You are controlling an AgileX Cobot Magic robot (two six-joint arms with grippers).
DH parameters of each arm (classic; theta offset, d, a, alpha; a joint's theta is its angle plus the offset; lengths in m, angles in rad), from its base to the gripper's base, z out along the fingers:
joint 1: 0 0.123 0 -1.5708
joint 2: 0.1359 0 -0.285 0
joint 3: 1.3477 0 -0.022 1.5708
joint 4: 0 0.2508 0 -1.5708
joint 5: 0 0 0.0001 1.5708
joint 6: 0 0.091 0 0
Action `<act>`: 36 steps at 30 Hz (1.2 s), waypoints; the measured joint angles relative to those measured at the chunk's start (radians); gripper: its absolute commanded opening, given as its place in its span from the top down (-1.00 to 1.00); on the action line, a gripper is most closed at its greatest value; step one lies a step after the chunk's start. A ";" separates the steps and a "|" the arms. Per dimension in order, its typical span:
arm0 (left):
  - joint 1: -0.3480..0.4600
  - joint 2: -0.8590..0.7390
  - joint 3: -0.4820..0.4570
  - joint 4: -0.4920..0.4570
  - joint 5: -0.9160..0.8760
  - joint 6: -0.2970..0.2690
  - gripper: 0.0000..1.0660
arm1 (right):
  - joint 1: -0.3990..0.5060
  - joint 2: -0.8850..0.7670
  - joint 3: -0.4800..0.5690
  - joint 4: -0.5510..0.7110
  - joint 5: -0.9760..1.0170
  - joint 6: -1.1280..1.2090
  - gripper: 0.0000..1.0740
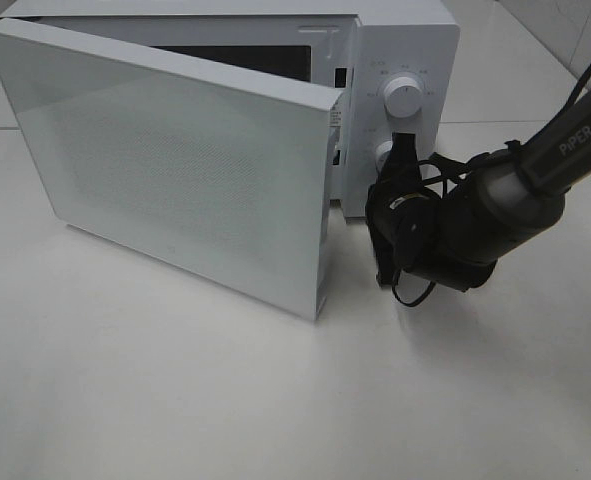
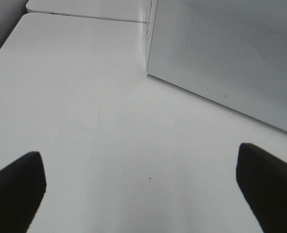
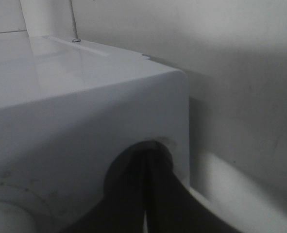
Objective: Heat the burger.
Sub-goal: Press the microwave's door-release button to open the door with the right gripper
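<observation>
The burger is out of view; nothing of it shows in any frame. The white microwave [image 1: 400, 40] stands at the back with its door [image 1: 175, 170] swung partly out, which hides the inside. My right gripper [image 1: 403, 150] is at the control panel, its tips against the lower knob [image 1: 382, 153] below the upper knob [image 1: 404, 97]. In the right wrist view its dark fingers [image 3: 155, 194] are pressed together against the microwave's front. My left gripper [image 2: 143, 194] is open and empty above the bare table, with the door [image 2: 226, 53] ahead of it.
The white table [image 1: 175, 380] spreads in front of the microwave. The door's free edge [image 1: 327, 200] juts toward the right arm [image 1: 495, 200]. A tiled wall [image 1: 565, 30] rises at the back right.
</observation>
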 measured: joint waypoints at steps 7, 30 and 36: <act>0.000 0.000 0.000 0.000 0.000 0.000 -0.92 | 0.000 0.000 0.000 0.000 0.000 0.000 1.00; 0.000 0.000 0.000 0.000 0.000 0.000 -0.92 | 0.035 -0.037 0.083 -0.018 -0.094 0.034 1.00; 0.000 0.000 0.000 0.000 0.000 0.000 -0.92 | 0.045 -0.107 0.133 -0.091 -0.071 0.035 1.00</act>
